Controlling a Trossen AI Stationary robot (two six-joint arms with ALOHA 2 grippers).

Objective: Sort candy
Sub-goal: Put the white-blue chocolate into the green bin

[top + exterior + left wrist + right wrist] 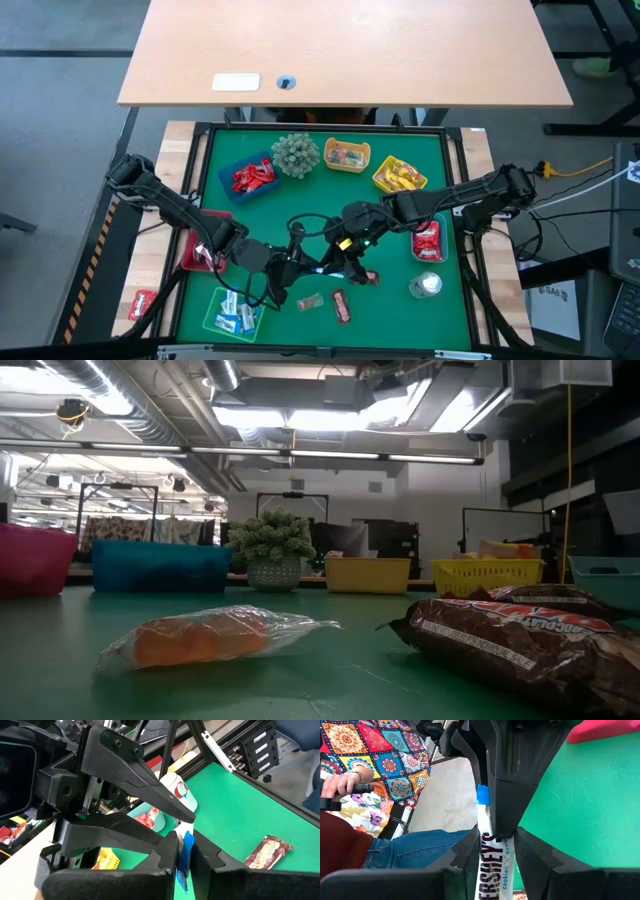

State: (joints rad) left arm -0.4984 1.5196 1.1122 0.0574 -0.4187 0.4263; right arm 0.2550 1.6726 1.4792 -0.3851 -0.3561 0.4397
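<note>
**Both claws on one Hershey's bar, mid-mat**

So the Hershey's bar (491, 870) is hanging in the air over the middle of the green mat (400, 310), roughly between the red tray (192, 255) at the mat's left edge and the teal tray (443, 240) at its right edge. The white wrapper is reading "HERSHEY'S" in dark letters, with "cookies 'n' cre..." in small blue print under it, and one end is blue.

The right claw (492, 837) is partly open, with the bar's printed part between its fingers. The left claw (185, 842) is squeezing the blue end from the opposite side, its fingers nearly together. Both are at the same bar at once, nose to nose.

Lying loose on the mat toward the near edge are a brown-wrapped bar (520, 635) with white lettering I can't make out and an orange sweet (200, 640) in clear wrap, close to each other. More blue-white sweets (240, 318) are sitting in the green tray (213, 312) at the near left corner.

Past the table, a person in jeans is sitting, one hand closed on something dark.
</note>
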